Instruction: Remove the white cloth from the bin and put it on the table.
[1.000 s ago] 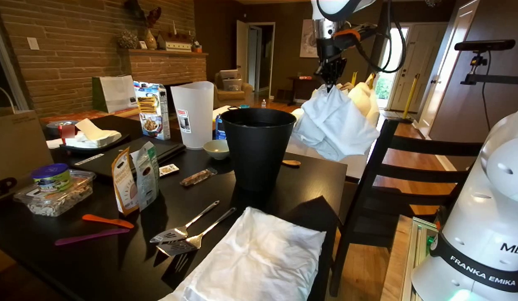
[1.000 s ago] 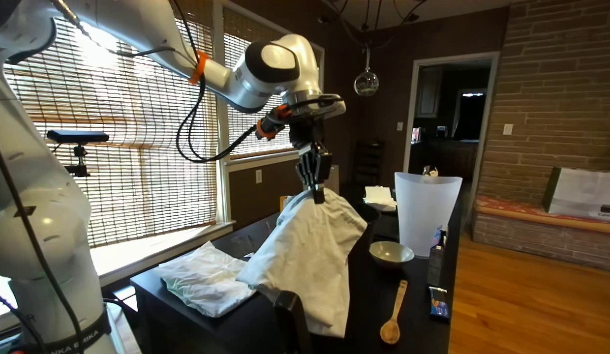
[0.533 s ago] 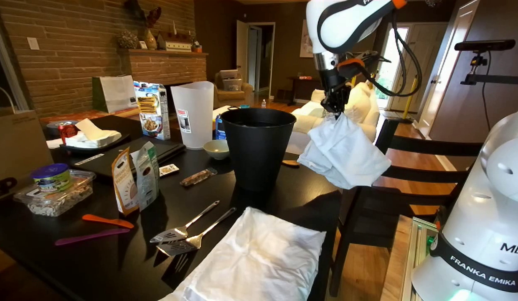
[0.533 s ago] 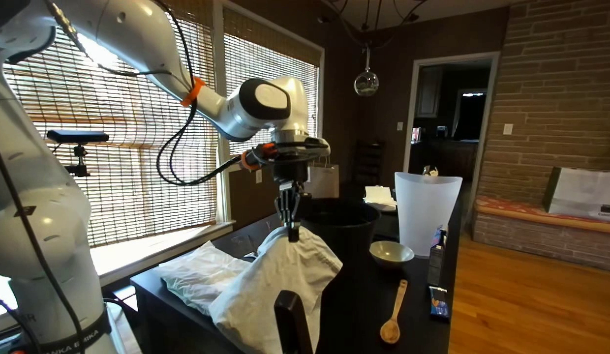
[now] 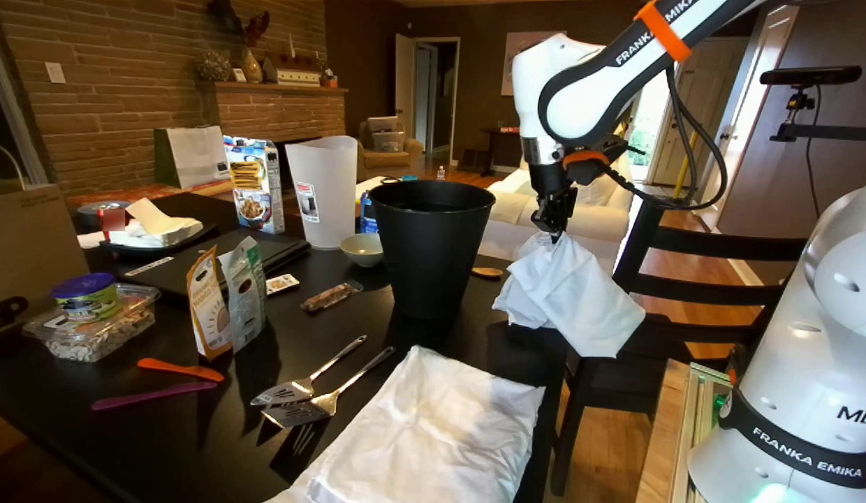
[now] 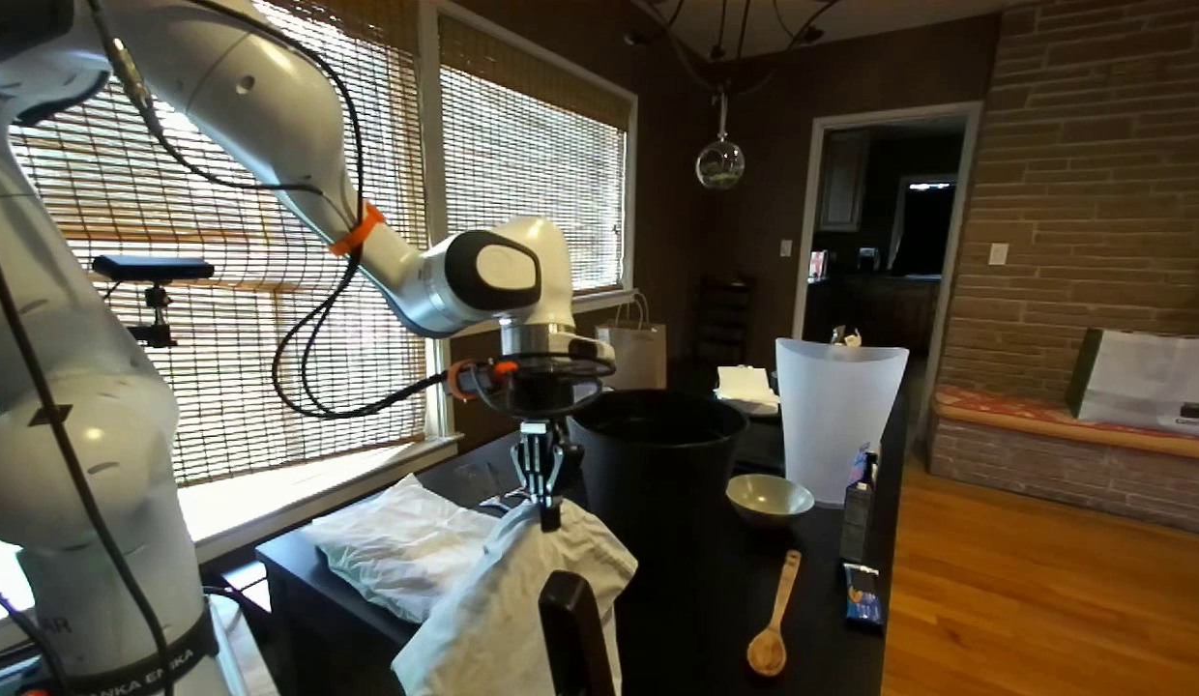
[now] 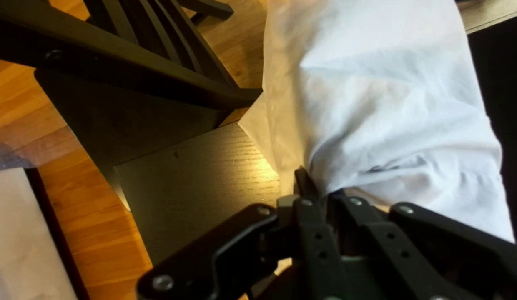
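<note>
In an exterior view, the black two-fingered gripper [image 5: 553, 234] pinches the wrinkled, plain white fabric cloth [image 5: 573, 297] by its bunched top, between three and four o'clock of the tall, round black plastic bin [image 5: 433, 258], across the edge of the dark glossy table [image 5: 209, 440]. A strip of table shows between bin and folded, crinkled white sheet [image 5: 429, 426] at six o'clock; the dark wooden slatted chair [image 5: 719, 244] stands at three. The white jointed arm [image 5: 789, 377] reads "ML" and "FRANKA EMIKA".
</note>
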Motion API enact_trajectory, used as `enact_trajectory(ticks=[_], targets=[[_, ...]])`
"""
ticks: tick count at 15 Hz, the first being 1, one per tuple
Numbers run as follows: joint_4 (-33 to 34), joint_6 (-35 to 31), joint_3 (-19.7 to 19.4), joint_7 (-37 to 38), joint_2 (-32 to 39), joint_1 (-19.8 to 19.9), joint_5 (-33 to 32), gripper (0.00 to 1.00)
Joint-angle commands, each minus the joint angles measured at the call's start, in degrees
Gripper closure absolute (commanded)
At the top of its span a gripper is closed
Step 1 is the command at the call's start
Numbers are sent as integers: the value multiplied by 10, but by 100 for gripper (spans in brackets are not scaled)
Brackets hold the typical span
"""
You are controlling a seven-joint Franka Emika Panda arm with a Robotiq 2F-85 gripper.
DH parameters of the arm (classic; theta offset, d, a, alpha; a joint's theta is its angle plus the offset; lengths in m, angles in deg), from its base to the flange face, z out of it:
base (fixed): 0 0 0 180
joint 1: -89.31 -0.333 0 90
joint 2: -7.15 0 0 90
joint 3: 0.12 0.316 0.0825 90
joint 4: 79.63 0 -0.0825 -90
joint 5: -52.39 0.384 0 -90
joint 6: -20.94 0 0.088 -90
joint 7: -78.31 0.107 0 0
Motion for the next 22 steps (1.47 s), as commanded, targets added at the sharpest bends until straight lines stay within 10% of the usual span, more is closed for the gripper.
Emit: enact_trajectory(ticks=[1, 15, 16, 22], targets=[[-36, -72, 7, 1, 0, 3, 10, 98], [-67, -269, 31, -15, 75, -42, 190, 98], [-68, -284, 32, -18, 82, -46, 200, 67], [-60, -312, 29, -35, 79, -44, 228, 33]])
